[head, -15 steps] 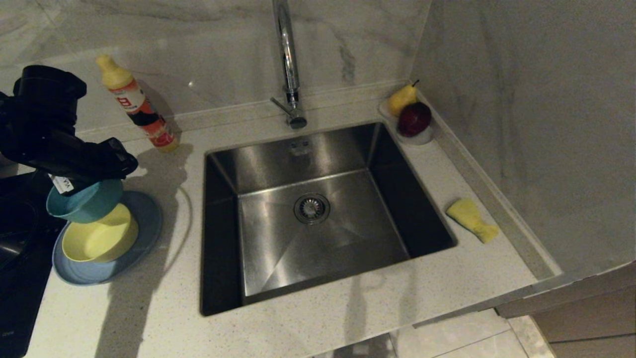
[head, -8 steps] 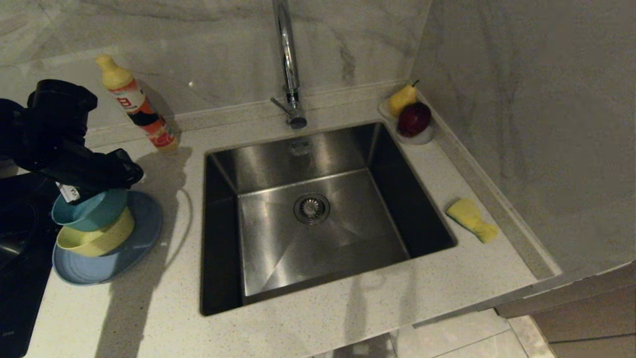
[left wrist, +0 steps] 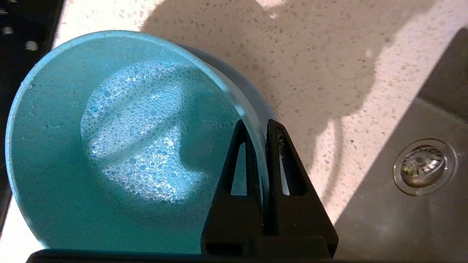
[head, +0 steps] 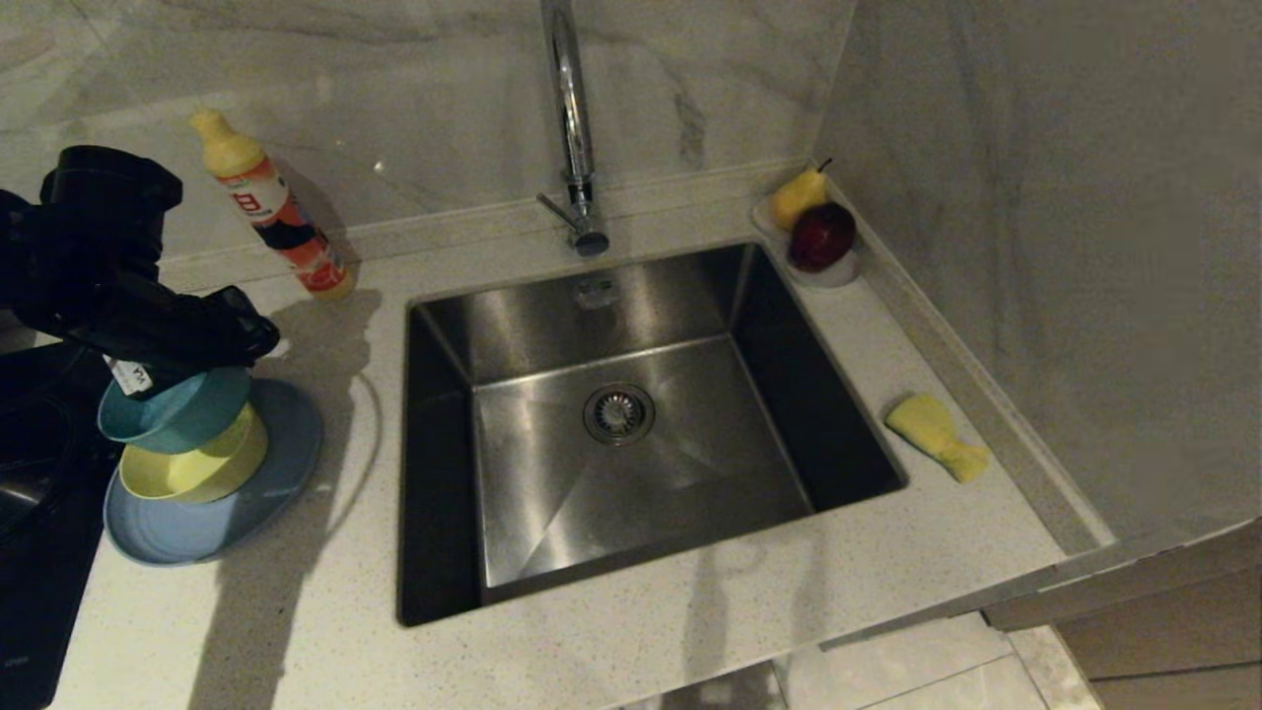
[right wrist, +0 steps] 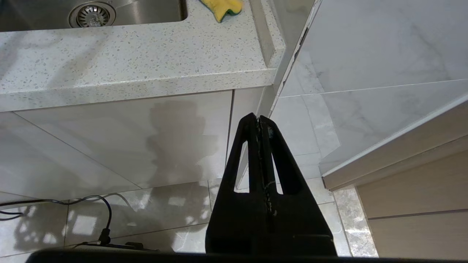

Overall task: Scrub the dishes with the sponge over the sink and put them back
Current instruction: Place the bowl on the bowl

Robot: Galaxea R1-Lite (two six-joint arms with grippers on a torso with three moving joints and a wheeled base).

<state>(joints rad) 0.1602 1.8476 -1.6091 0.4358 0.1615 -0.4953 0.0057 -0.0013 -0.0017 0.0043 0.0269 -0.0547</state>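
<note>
Now left tool (left wrist: 257, 133) grips teal bowl (left wrist: 109, 146) w/ suds inside.

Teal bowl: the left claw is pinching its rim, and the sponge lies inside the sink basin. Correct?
Not quite. The head view shows the sponge on the counter right of the sink, not inside it. The left claw does pinch the teal bowl rim.

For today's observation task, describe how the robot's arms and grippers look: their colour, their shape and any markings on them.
The left arm is bulky, matte black, with rounded housings and a small white label with dark print near the wrist. The left gripper has two black, tapering triangular fingers, each pierced by a long slot. The right gripper looks the same: black, wedge-shaped, slotted fingers rising from a broad black base.
</note>
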